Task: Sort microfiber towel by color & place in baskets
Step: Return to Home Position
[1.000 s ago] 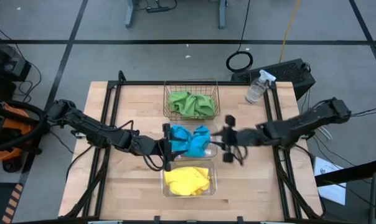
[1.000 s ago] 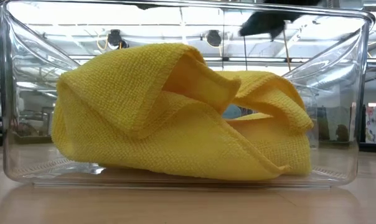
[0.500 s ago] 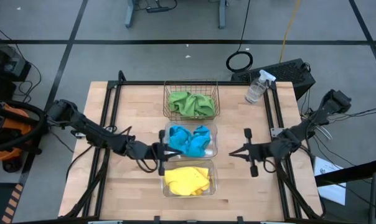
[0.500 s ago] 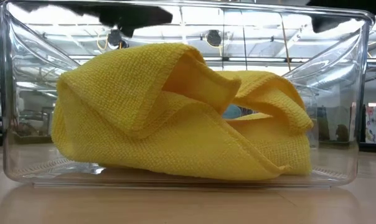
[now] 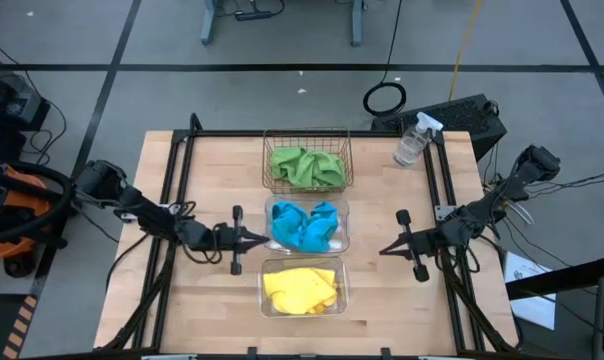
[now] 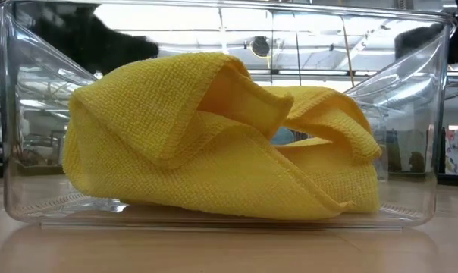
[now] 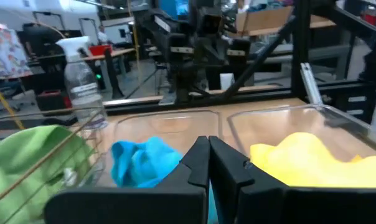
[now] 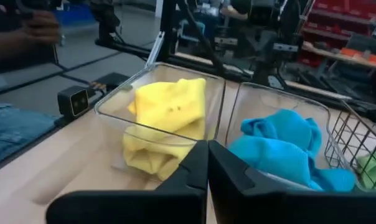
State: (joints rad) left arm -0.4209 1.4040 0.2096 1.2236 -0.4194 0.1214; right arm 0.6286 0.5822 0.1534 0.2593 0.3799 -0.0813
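The middle clear basket sits at the centre of the table and serves as the reference point. It holds the two blue towels, bunched together inside its walls. The wire basket stands just beyond it on the far side and contains the green towels, crumpled in a single heap. The front clear basket stands just beside the reference basket on the near side. It holds the yellow towels, which the low view shows folded loosely and resting on the basket floor. All cloth seen lies inside a basket. The left gripper is on the left of the reference basket, its tip just beside the left wall; whether it touches cannot be determined. Its fingers are pressed together and hold nothing. The right gripper is on the right of the reference basket, apart from it over bare wood, fingers likewise clenched and empty. A spray bottle stands upright beyond the reference basket, toward the table's far right corner.
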